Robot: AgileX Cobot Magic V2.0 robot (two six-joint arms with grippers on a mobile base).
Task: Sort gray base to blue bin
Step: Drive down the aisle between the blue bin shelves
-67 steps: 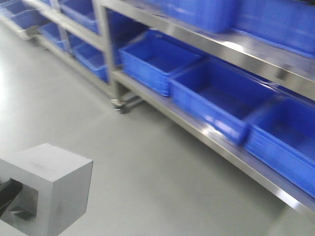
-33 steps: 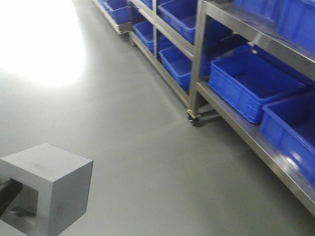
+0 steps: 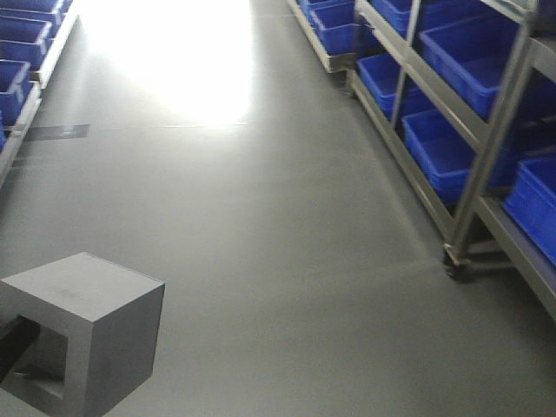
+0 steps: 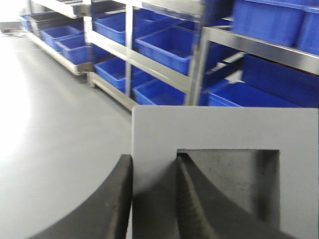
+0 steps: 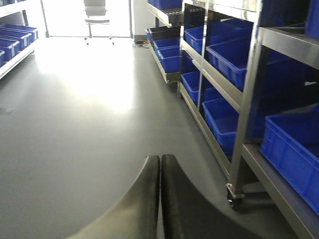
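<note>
The gray base (image 3: 95, 330) is a matte gray cube with a square recess, held at the lower left of the front view. In the left wrist view it (image 4: 224, 129) fills the lower right. My left gripper (image 4: 153, 164) is shut on its left wall, with one finger outside and one inside the recess. My right gripper (image 5: 160, 164) is shut and empty, held above the floor. Many blue bins sit on steel racks: one (image 3: 460, 148) on the right rack in the front view, one (image 4: 164, 47) in the left wrist view, one (image 5: 294, 149) in the right wrist view.
A gray floor aisle (image 3: 261, 217) runs ahead with bright glare at its far end. A steel rack leg with a caster (image 3: 458, 261) stands at the right. More blue bins (image 3: 22, 39) line the left side. A chair (image 5: 97, 15) stands far down the aisle.
The view has swung left: the rack of blue bins slid from the centre to the right edge, and the open aisle now lies ahead. The gray base keeps its place in my left gripper.
</note>
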